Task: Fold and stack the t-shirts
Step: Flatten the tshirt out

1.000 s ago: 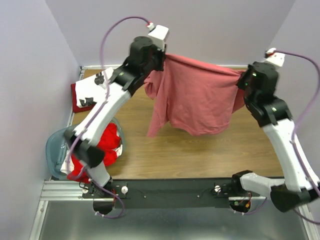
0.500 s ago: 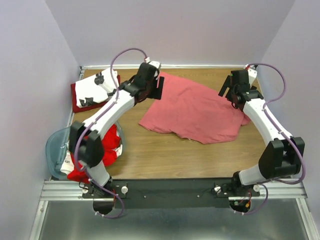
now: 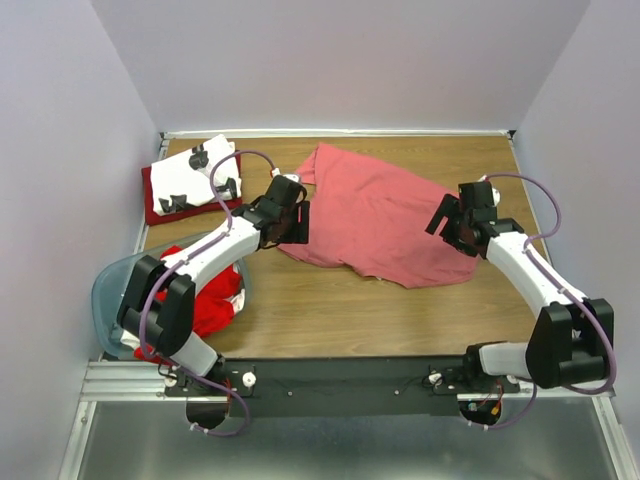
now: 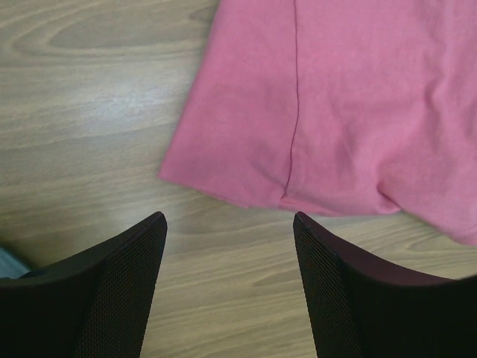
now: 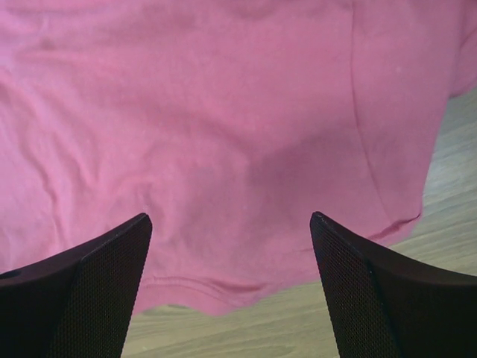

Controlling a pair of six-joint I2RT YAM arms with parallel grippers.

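A salmon-pink t-shirt (image 3: 375, 215) lies spread and wrinkled on the wooden table (image 3: 350, 310). My left gripper (image 3: 298, 222) hovers open at its left edge, over bare wood just short of a sleeve hem (image 4: 298, 112). My right gripper (image 3: 447, 222) hangs open above the shirt's right part, its fingers apart over the hem (image 5: 223, 149). Neither holds anything. A folded white t-shirt with black prints (image 3: 195, 172) rests on a dark red one (image 3: 156, 200) at the back left. Bright red cloth (image 3: 205, 295) fills the tub.
A translucent pale-blue plastic tub (image 3: 108, 290) stands at the near left, beside the left arm. Walls close in the table on the left, back and right. A black rail (image 3: 340, 375) runs along the near edge.
Both grippers let go of the pink shirt, which dropped from hanging in the air to lying on the table. Both arms then lowered and drew back toward the near side.
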